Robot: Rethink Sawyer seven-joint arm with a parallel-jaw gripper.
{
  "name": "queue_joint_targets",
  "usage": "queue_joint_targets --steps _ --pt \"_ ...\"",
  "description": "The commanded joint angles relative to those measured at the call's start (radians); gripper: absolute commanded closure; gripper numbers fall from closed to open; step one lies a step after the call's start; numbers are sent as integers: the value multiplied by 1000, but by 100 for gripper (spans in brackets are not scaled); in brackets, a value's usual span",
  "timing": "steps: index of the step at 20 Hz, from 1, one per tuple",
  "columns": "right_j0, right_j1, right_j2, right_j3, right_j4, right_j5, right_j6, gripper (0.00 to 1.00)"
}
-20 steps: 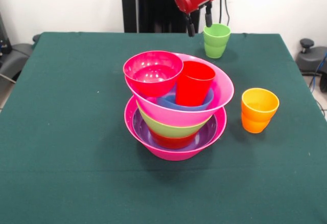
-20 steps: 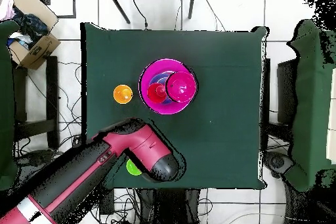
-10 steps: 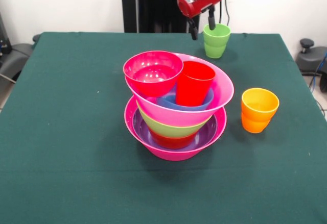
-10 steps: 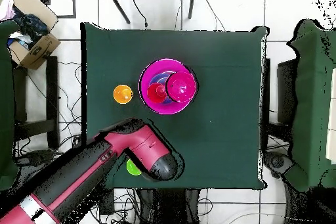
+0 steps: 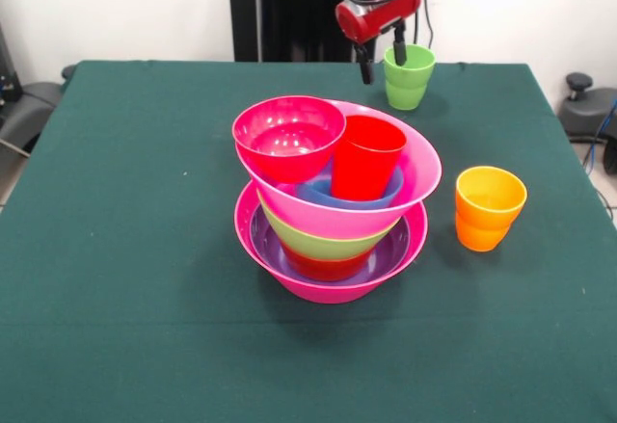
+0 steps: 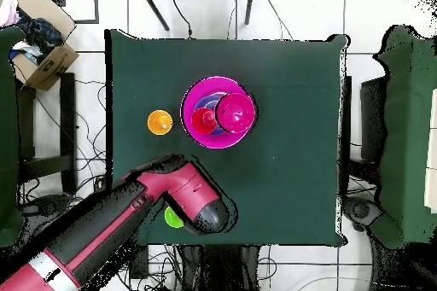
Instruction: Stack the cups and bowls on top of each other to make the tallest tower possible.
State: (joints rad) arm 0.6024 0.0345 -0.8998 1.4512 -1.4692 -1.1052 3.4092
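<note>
Centrally on the green table (image 5: 145,250), the tower (image 5: 333,201) stood: a big pink bowl (image 5: 328,283) at its base, purple, red and green bowls nested inside, then a tilted pink bowl (image 5: 410,168) holding a blue bowl, a red cup (image 5: 366,156) and a small crimson bowl (image 5: 287,137). At right sat the orange cup (image 5: 489,207). At upper right, the gripper (image 5: 383,59) hung with fingers spread, both in front of the green cup (image 5: 408,76).

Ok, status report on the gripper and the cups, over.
Gripper open, in front of lime green plastic cup. Orange plastic cup loose on table. Tower of nested plastic bowls standing, tilted. Nothing blocking.
</note>
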Motion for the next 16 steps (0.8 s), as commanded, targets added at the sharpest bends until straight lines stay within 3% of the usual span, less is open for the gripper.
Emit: queue_joint_targets --steps 1,16 --pt "-17 27 227 -21 86 142 -288 0" --pt "-22 11 302 34 96 123 -337 0"
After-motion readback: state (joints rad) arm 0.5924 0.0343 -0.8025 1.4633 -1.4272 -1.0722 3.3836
